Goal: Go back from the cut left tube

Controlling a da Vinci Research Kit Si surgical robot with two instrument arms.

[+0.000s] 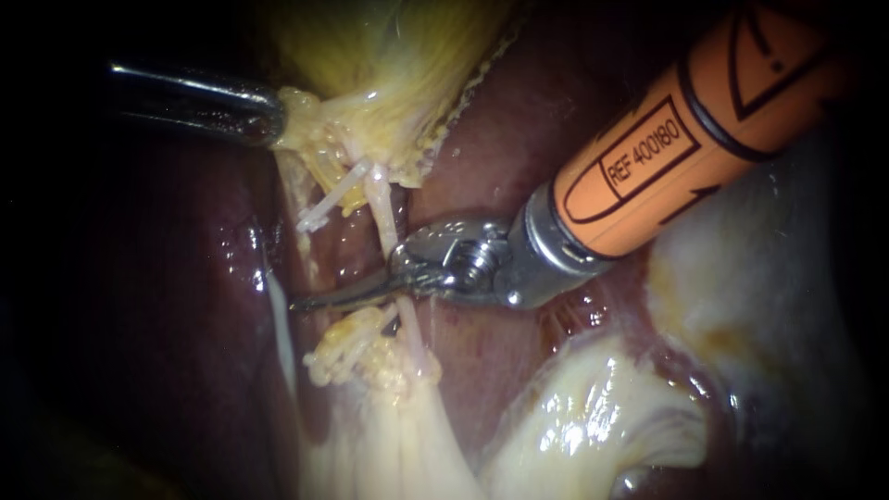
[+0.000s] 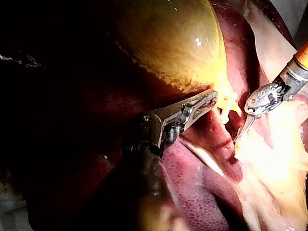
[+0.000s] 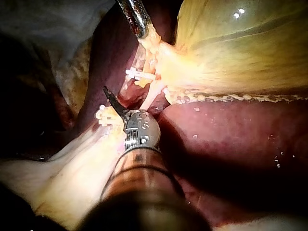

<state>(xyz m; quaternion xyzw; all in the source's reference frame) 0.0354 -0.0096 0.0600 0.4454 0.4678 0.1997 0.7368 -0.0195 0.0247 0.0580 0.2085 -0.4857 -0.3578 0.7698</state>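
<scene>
My left instrument grips the gallbladder, and my right instrument, blades closed and empty, sits with the stumps of the cut left tube either side of its tip, its retreat not yet begun and calling for a straight pull back clear of the neighbouring tube.

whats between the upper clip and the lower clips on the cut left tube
The right instrument lies across that gap with its jaws shut, with liver behind them. The endoscope view shows it best.

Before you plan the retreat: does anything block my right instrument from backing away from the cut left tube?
Nothing visible lies behind the right instrument along its shaft. Its blades rest in the gap of the cut left tube, and the uncut tube crosses them near the hinge, so it could catch.
</scene>
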